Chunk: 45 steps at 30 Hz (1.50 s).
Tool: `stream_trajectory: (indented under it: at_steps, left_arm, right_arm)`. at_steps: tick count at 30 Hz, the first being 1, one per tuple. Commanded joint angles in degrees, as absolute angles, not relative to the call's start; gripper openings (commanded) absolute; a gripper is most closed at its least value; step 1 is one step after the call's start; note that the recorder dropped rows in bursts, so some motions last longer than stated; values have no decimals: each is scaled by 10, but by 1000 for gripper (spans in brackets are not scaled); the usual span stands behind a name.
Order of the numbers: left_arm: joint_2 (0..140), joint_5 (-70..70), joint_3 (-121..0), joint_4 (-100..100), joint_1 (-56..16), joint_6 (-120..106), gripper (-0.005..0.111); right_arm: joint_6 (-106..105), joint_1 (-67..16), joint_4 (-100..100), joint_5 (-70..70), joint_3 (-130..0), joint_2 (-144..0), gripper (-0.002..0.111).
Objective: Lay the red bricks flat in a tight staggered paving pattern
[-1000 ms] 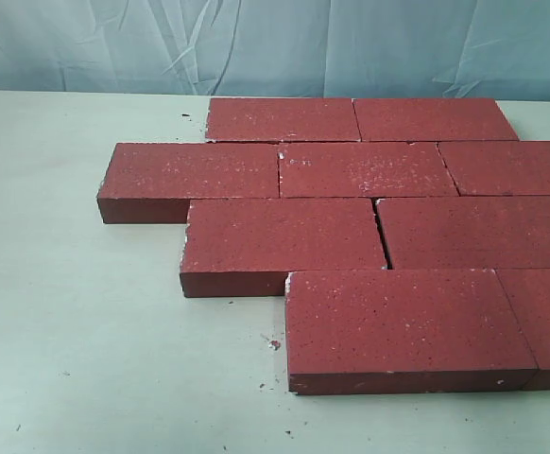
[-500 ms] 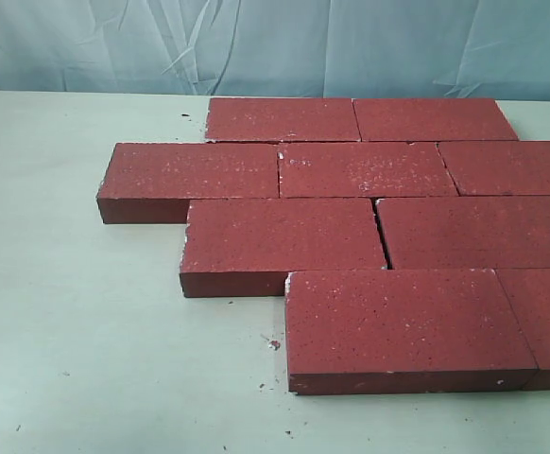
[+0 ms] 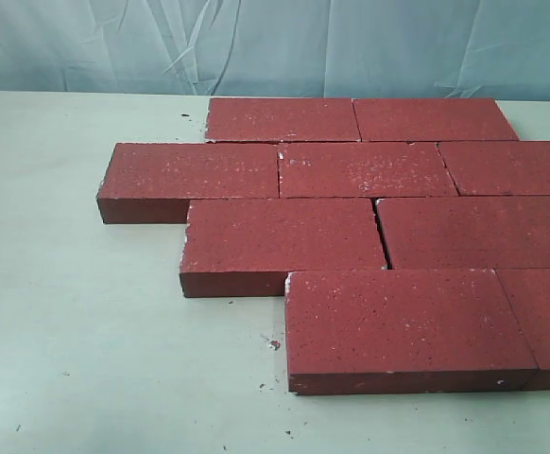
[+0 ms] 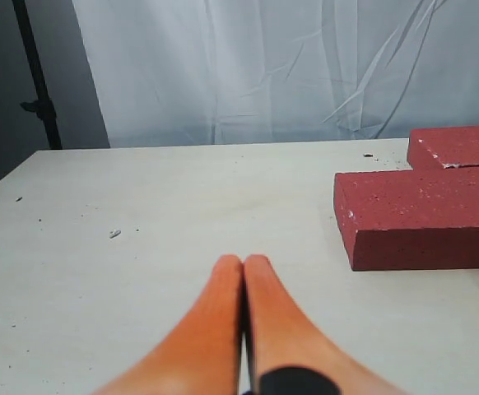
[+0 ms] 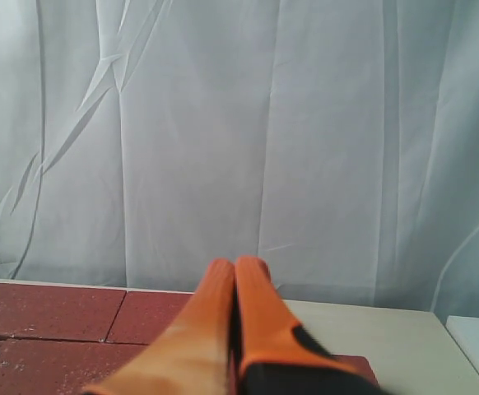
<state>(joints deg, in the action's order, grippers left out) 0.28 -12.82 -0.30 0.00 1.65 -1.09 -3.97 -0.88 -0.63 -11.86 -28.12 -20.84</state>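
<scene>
Left gripper (image 4: 242, 265), orange-fingered: jaws pressed together, nothing held, positioned over the pale flat surface (image 3: 86, 331) and apart from the nearest brick end. The flat, rectangular, dark red bricks (image 3: 369, 170) with white specks lie on the surface from the middle to the right edge of the exterior view. Nine are counted, all flat, in four rows: two at the back, then three, then two, then two at the front. Each row is offset from its neighbour, and the rows touch. A thin dark gap shows between the two bricks of the third row. Small crumbs (image 3: 273, 344) lie just beside the front-left brick. Right gripper (image 5: 234, 265), orange-fingered: jaws likewise pressed together, nothing held, before a creased white curtain (image 5: 330, 123).
</scene>
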Motion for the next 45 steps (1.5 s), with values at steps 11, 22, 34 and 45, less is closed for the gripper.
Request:
stream_trajectory:
  at_steps: [11,22,34,45]
  left_arm:
    - [0,-133,0,-5,17,-13,0]
    - [0,-133,0,-4,17,-13,0]
    - [0,-133,0,-4,17,-13,0]
    - [0,-133,0,-4,17,-15,0]
  right_arm:
    - [-40,-8,-8,-118,-280,-206,-1]
    - [-42,-8,4,-119,-280,-206,-1]
    - [-42,-6,40,-105,-222,-188,-1]
    - [-42,-3,44,-67,-96,-84,-1]
